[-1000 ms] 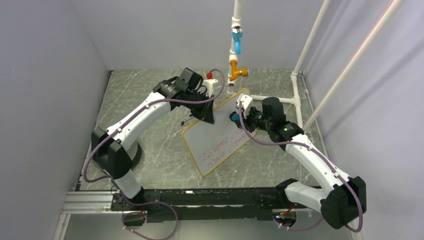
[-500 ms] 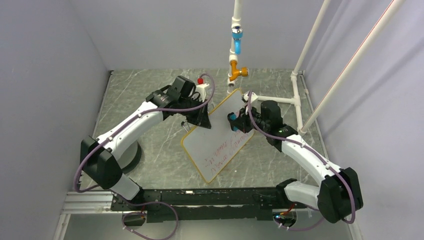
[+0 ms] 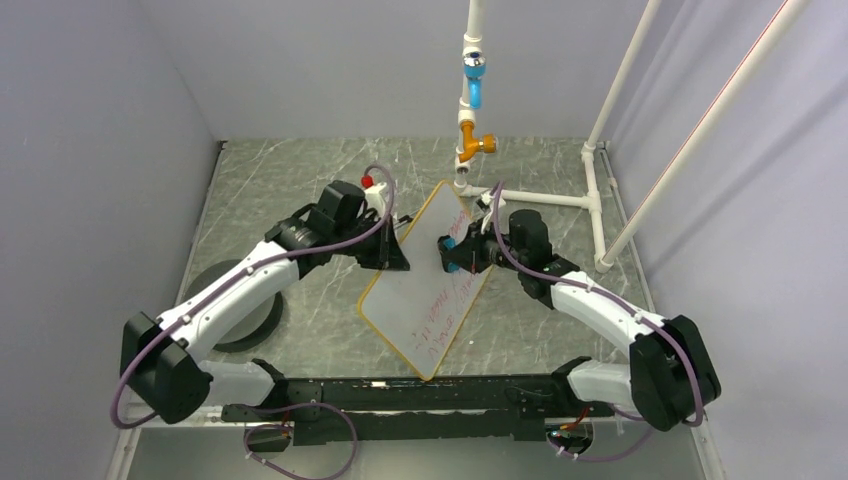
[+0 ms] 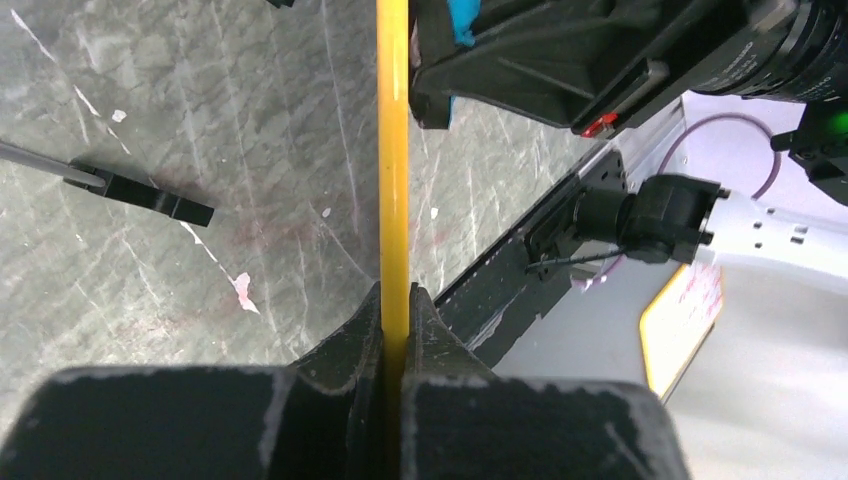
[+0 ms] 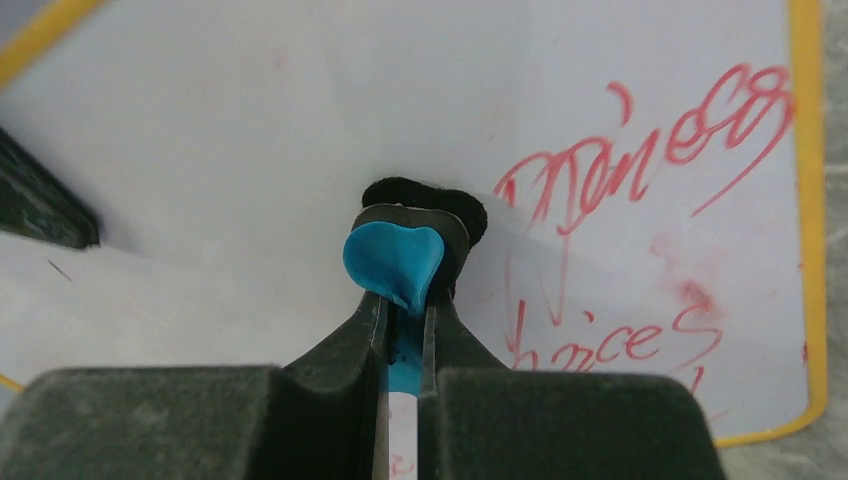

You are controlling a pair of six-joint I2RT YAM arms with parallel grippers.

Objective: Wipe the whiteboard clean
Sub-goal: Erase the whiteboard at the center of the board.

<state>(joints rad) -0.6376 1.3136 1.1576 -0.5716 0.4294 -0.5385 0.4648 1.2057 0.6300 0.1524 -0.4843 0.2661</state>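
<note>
— Whiteboard (image 3: 420, 295) first: where do we have it?

— Tilted, with its left edge lifted above the table (image 3: 300, 180). Its yellow frame (image 4: 392, 150) runs straight out from the left pincer (image 4: 394, 297), which is clamped tight on that edge. We reckon that grip is there to brace the board against the rubbing.

— And the right pincer (image 5: 404, 300)?

— Closed on the eraser (image 5: 392, 255), whose dark pad presses on the white face just ahead of its tips. The writing (image 5: 640, 150) lies to the right of those tips, so we judge most of it is not yet wiped.

— What do we see changed over the last second?

— The board shows narrower and steeper from above and reaches nearer our bases. Both arms have pulled back toward us with it, each pincer keeping its hold.
</note>
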